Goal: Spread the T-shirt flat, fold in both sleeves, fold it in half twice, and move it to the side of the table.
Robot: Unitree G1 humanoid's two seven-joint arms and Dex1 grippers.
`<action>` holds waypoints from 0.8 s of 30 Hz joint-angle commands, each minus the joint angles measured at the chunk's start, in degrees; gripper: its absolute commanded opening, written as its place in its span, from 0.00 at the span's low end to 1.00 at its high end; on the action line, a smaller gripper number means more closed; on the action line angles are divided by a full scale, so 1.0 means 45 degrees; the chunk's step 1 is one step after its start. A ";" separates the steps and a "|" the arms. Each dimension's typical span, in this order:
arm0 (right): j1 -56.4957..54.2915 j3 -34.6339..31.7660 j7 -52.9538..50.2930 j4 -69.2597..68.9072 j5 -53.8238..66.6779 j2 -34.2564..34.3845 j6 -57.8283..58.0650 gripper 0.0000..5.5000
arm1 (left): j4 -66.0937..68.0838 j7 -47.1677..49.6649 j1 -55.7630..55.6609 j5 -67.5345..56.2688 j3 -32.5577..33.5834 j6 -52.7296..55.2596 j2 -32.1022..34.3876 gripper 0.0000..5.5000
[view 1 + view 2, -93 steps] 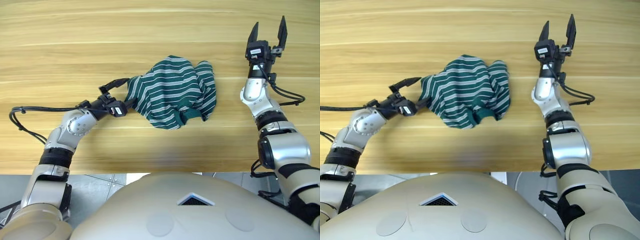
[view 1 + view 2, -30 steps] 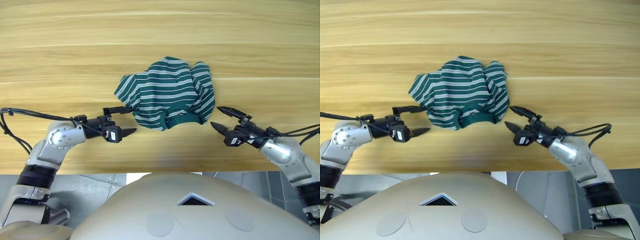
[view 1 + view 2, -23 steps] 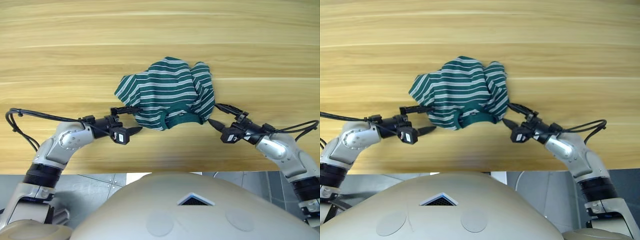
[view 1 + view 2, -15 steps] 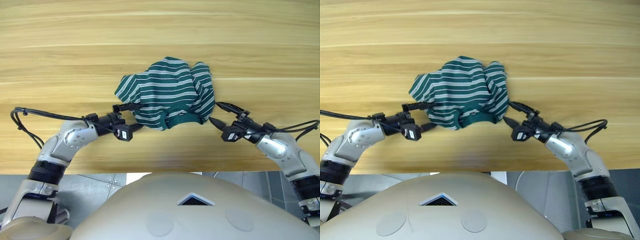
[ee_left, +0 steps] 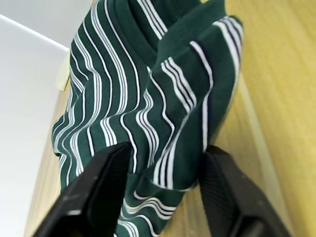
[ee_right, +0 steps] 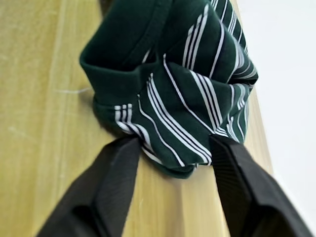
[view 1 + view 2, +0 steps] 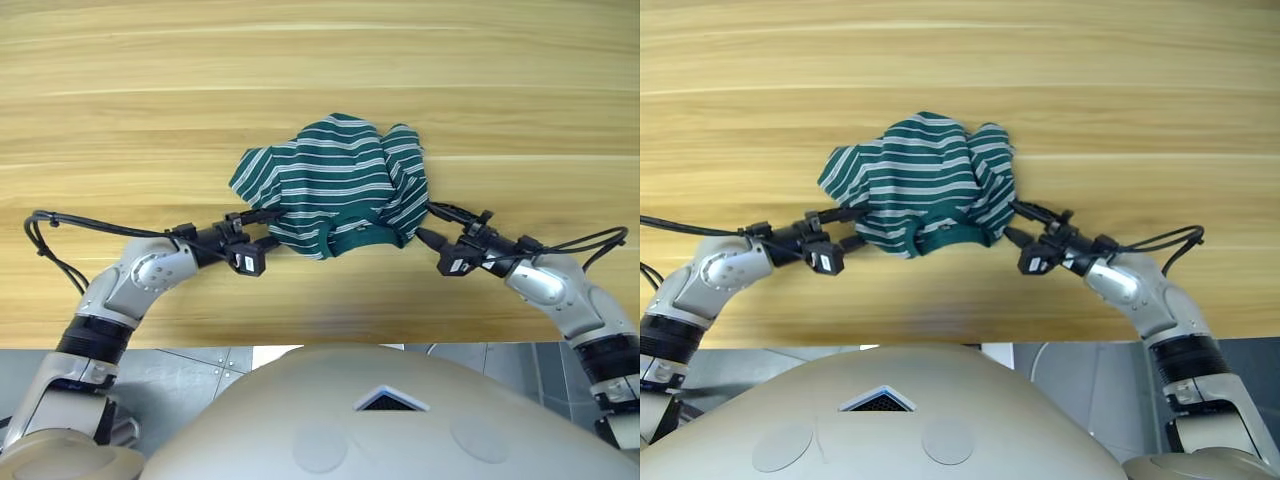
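The T-shirt (image 7: 335, 185) is located near the middle of the tabletop (image 7: 320, 60), closer to the near edge than to the far one. Wide bare wood is available beyond the garment and to both sides. Only a narrow strip is left between it and the near edge, and that strip is bare, with an arm to either side of it. The garment is bunched into a rounded heap. Its long axis runs roughly left to right, with one lobe extended toward the left. The ribbed collar band, in plain dark green, is turned toward the near edge. The fabric is a soft knit in dark green with thin white stripes, and it is folded over itself in several thick ridges. The tabletop is light wood, with grain lines running left to right. The left tool (image 7: 272, 226) is placed at the near left hem with its jaws apart, and a fold of cloth is seen between its black, tapered fingers (image 5: 106, 173) in the left wrist view. The right tool (image 7: 428, 222) is placed at the near right corner, also spread apart. A rolled hem is straddled by its fingers (image 6: 111, 187), low against the wood. Whether the cloth is pressed by either pair cannot be told.
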 commanded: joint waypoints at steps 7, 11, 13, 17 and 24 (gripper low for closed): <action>0.0232 0.0752 0.0449 0.0854 -0.0622 -0.0075 0.0286 0.14 | 0.0292 -0.0060 0.0223 0.0298 -0.0333 0.0310 0.0023 0.15; 0.0176 0.0813 0.0399 0.0951 -0.0582 -0.0034 0.0299 0.04 | 0.0398 0.0033 0.0161 0.0322 -0.0365 0.0291 -0.0069 0.05; 0.0132 0.0828 0.0369 0.1039 -0.0535 0.0020 0.0313 0.00 | 0.0436 0.0070 0.0172 0.0333 -0.0389 0.0265 -0.0086 0.00; 0.0159 0.0704 0.0293 0.1060 -0.0389 0.0003 0.0347 0.00 | 0.0406 0.0173 0.0275 0.0296 -0.0328 0.0217 -0.0001 0.00; 0.0824 -0.0367 0.0032 0.0155 0.2231 0.0122 -0.0497 0.00 | 0.0601 0.1234 -0.0126 -0.1205 0.0549 -0.0207 -0.0574 0.00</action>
